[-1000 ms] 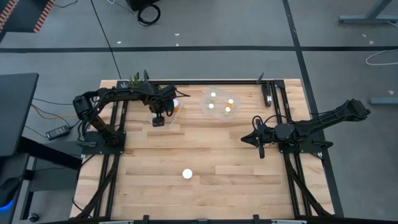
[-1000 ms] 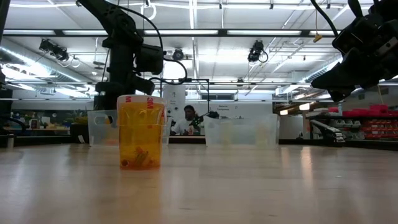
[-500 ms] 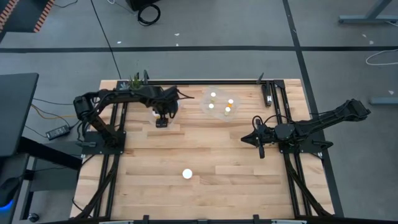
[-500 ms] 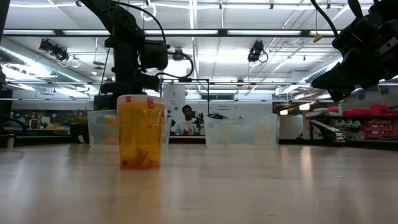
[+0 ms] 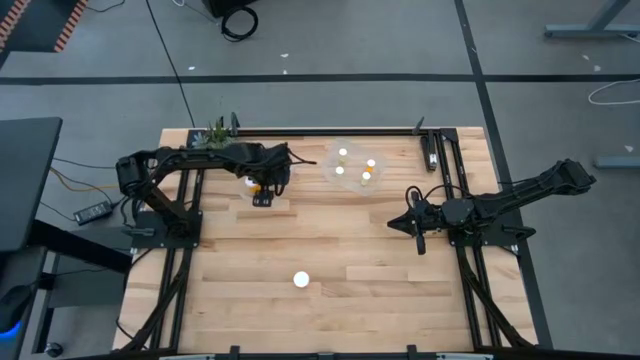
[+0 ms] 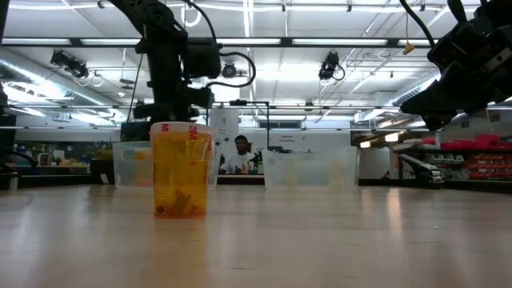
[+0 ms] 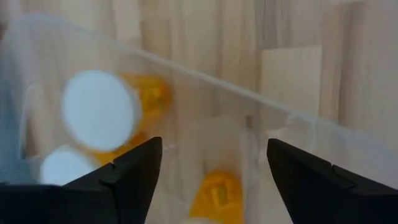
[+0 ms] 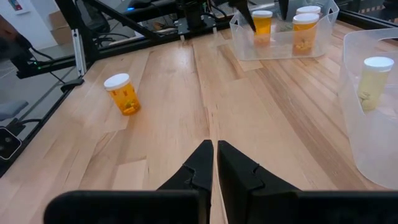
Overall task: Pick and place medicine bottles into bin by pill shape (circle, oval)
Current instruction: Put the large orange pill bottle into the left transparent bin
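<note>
Your left gripper point(image 5: 268, 186) hangs with fingers spread wide over the clear bin point(image 7: 261, 124) at the surface's point(image 5: 350, 290) 11 o'clock, bottles point(image 7: 102, 112) lying directly beneath it. Your right gripper point(image 5: 420, 243) waits closed at 3 o'clock. One lone bottle point(image 5: 301, 280) stands at 6 o'clock, well apart.

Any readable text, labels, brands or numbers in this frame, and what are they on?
None can be read.
Lone bottle on the table: red marks along the rim in the low view, too blurred to read.
Bottles in the two clear bins: no label shows.
Room behind the table in the low view: signs and shelves too small to read.
</note>
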Motion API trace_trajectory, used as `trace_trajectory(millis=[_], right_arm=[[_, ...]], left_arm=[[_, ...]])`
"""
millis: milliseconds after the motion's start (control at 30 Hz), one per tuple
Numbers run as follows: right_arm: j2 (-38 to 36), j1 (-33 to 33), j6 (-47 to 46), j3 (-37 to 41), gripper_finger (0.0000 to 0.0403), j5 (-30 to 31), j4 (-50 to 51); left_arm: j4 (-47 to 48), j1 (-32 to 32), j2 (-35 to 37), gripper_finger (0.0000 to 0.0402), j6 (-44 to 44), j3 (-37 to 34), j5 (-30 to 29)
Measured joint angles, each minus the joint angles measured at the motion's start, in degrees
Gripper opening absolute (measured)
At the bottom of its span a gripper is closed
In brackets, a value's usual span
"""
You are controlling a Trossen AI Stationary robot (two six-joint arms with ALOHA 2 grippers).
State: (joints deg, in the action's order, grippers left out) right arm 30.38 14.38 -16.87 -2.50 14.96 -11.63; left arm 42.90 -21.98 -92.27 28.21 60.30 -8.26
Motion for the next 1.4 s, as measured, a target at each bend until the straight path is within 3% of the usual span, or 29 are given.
trace_trajectory(millis=[300, 500, 600, 767, 1200, 1400], right_arm=[[-0.01, -0.01, 0.01, 0.00, 0.0031, 0.00, 0.78], [-0.01, -0.01, 0.01, 0.00, 0.0031, 0.00, 0.89], [0.01, -0.01, 0.00, 0.00, 0.0031, 0.00, 0.91], [-0.01, -0.01, 0.00, 0.00, 0.0031, 0.00, 0.87], [0.01, -0.01, 0.00, 0.00, 0.0031, 0.00, 0.87], [0.01, -0.01, -0.01, 0.00, 0.0031, 0.00, 0.87]], left_arm=[[0.45, 2.43, 3.21, 0.0281, -0.74, 5.36, -0.57], [0.52, 7.17, 3.17, 0.0272, -4.10, 6.04, 10.36], [0.42, 9.86, 3.15, 0.0270, -6.67, 6.04, 12.50], [0.38, 14.85, 3.15, 0.0271, -11.21, 6.04, 12.68], [-3.74, 28.06, 3.13, 0.0267, -12.94, 6.04, 12.56], [-4.98, 32.62, 3.10, 0.0268, -17.23, 6.04, 9.02]])
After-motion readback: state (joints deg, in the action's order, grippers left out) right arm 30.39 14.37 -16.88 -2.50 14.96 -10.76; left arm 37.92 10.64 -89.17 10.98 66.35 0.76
